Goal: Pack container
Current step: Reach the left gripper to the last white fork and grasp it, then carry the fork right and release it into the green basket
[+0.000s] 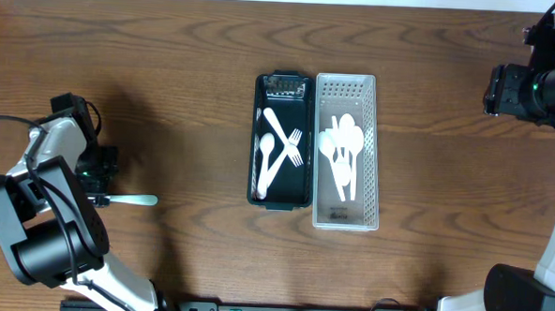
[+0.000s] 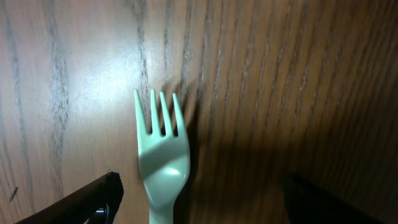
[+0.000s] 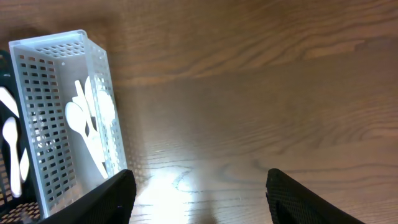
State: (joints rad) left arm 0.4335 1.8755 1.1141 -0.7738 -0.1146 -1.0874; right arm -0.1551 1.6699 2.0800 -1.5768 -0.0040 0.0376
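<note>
While the left arm [image 1: 45,216] folds in over the near left corner of the table [image 1: 187,67], we see its wrist bent so that the left gripper [image 2: 202,186] points almost straight down, low over the wood. Its jaws stand wide apart. A pale fork [image 2: 163,165] lies flat on the table between them, nearer the left finger [image 2: 93,200] than the right one, with its tines pointing away from the wrist and its handle running out of the left wrist view at the bottom edge. We cannot tell whether either finger touches it. From overhead, the fork sticks out to the right of the gripper, well apart from the containers.

The right arm [image 1: 534,87] reaches in at the far right edge. The right gripper [image 3: 200,180] hangs over bare wood with its jaws also spread and nothing between them.

At the table's middle a black tray [image 1: 257,141] and a white perforated basket [image 1: 372,150] sit side by side, long sides touching. White cutlery [image 1: 278,146] lies crossed in the tray, and white spoons [image 1: 343,149] lie in the basket.
</note>
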